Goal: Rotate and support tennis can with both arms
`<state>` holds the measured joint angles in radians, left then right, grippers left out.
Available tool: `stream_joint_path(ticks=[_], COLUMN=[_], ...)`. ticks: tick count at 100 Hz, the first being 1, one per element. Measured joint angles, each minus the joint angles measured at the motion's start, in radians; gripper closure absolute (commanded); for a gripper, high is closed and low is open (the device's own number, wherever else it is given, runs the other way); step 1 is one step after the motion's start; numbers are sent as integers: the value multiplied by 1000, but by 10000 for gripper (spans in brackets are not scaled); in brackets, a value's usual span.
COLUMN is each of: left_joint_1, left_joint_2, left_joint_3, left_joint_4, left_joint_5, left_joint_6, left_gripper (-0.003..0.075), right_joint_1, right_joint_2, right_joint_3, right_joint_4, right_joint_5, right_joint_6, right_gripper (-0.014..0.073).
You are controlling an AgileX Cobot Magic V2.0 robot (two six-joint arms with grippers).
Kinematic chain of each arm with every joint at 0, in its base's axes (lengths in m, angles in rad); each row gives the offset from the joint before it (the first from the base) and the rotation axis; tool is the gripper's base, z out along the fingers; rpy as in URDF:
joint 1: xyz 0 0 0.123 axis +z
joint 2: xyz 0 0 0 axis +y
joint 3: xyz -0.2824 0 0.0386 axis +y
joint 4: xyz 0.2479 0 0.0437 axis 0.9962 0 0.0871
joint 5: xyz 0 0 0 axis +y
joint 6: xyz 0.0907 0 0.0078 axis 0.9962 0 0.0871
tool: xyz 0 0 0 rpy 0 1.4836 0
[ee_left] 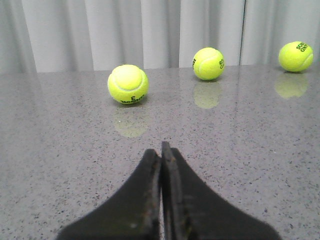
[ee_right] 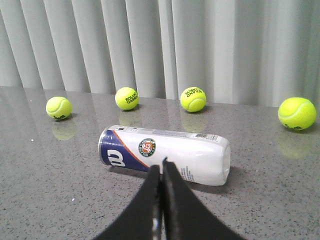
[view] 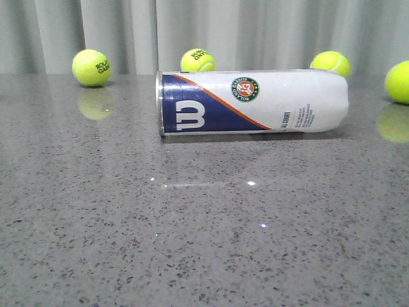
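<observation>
The tennis can (view: pixel 252 102) lies on its side on the grey table, navy "W" end to the left, white end to the right. It also shows in the right wrist view (ee_right: pixel 165 154), lying ahead of my right gripper (ee_right: pixel 161 163), which is shut and empty, short of the can. My left gripper (ee_left: pixel 161 147) is shut and empty over bare table; the can is out of its view. Neither arm shows in the front view.
Yellow tennis balls lie behind the can near the curtain: far left (view: pixel 91 67), behind its left end (view: pixel 197 61), behind its right end (view: pixel 330 62), far right (view: pixel 399 82). The speckled grey table (view: pixel 204 230) stretches toward the front.
</observation>
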<state>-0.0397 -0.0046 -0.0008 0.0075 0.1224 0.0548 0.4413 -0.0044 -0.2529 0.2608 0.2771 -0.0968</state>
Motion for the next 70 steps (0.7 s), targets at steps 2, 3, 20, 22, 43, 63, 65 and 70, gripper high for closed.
stream_joint_path(ticks=[2,3,20,22,43,63,65,70], left_joint_1=[0,0,0,0,0,0,0,0], left_joint_2=[0,0,0,3,155,396,420,474], left_joint_3=[-2,-4,-97,-118,-338,-506,-520,-550], left_joint_4=[0,0,0,0,-2,-21,-22,-23], left_joint_5=[7,12,136,157,442,705,722,754], left_joint_6=[0,0,0,0,0,0,0,0], left_gripper=[738,738,739,739,739,738,738,737], right_joint_1=[0,0,0,0,0,0,0,0], right_joint_2=[-2,-2,-4,-4,-4,-4,-4,-4], right_joint_3=[0,0,0,0,0,0,0,0], right_joint_4=[0,0,2,2,2,2,2,2], right_joint_5=[-2,-2,-2,-2,-2,-2,-2,-2], right_joint_6=[0,0,0,0,0,0,0,0], right_gripper=[663,663,663,663,663,663,663,663])
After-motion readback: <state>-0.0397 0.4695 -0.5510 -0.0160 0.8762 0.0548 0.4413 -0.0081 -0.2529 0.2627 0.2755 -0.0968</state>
